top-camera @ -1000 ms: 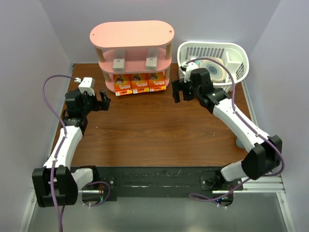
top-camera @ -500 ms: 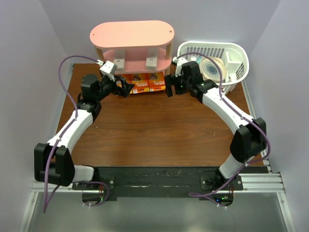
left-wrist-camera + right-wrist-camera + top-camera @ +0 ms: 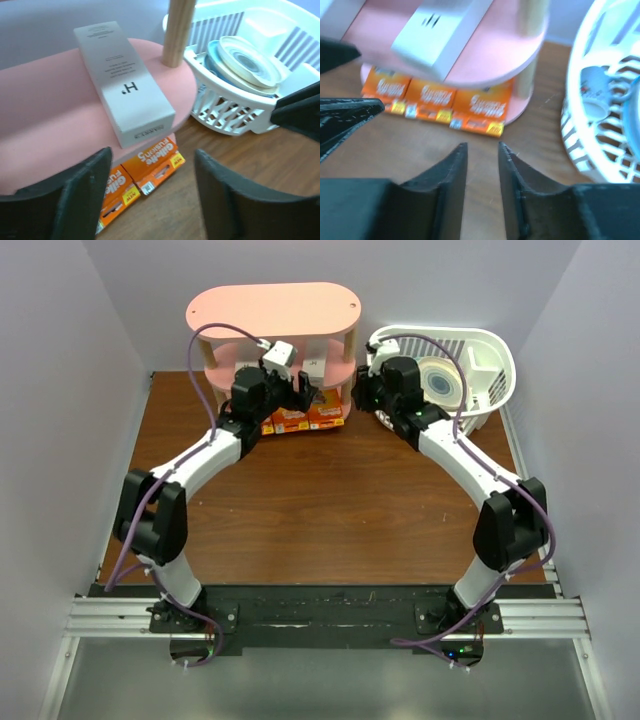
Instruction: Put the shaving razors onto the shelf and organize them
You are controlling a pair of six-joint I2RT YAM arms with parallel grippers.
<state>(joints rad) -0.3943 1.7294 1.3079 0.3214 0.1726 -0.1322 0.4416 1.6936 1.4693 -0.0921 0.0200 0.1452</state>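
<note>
Left fingers (image 3: 82,195) wide, right fingers (image 3: 447,175) narrow, both empty; grey box (image 3: 122,82) points endwise at the left

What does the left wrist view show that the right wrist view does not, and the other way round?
Only the left wrist view: the stacked plates in the white basket, and readable lettering on the grey box.

Only the right wrist view: all three orange packs in a row below the middle board, and what looks like a mug in the basket, though it is blurred.

Both: the pink shelf, a grey box lying on it, orange packs beneath, a wooden post and the basket beside the shelf.
</note>
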